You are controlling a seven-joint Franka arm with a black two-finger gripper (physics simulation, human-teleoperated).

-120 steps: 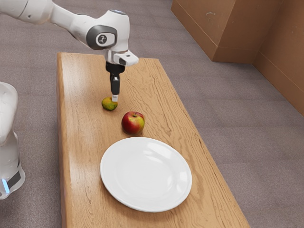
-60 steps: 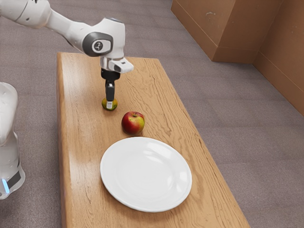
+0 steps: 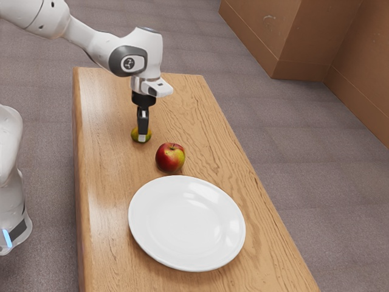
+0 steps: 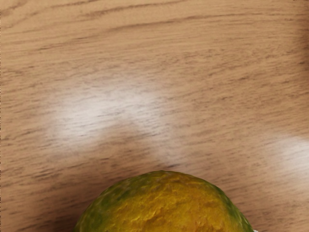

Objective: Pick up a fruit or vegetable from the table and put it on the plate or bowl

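A small green-and-orange citrus fruit (image 3: 135, 132) lies on the wooden table (image 3: 97, 182), toward its far half. My gripper (image 3: 142, 136) points straight down and has come down over this fruit, partly covering it in the exterior view. In the wrist view the same fruit (image 4: 164, 205) sits right under my hand, resting on the wood. A red apple (image 3: 170, 157) stands a short way nearer the exterior view's right of the citrus. The white plate (image 3: 186, 222) lies beyond the apple, toward the table's near end, with nothing on it.
The table is long and narrow, with its edges close on both sides of the fruit. Brown cardboard boxes (image 3: 304, 36) stand on the carpet at the back right, well away from the table.
My hand has sunk a little lower. The citrus, the apple and the plate have stayed where they were.
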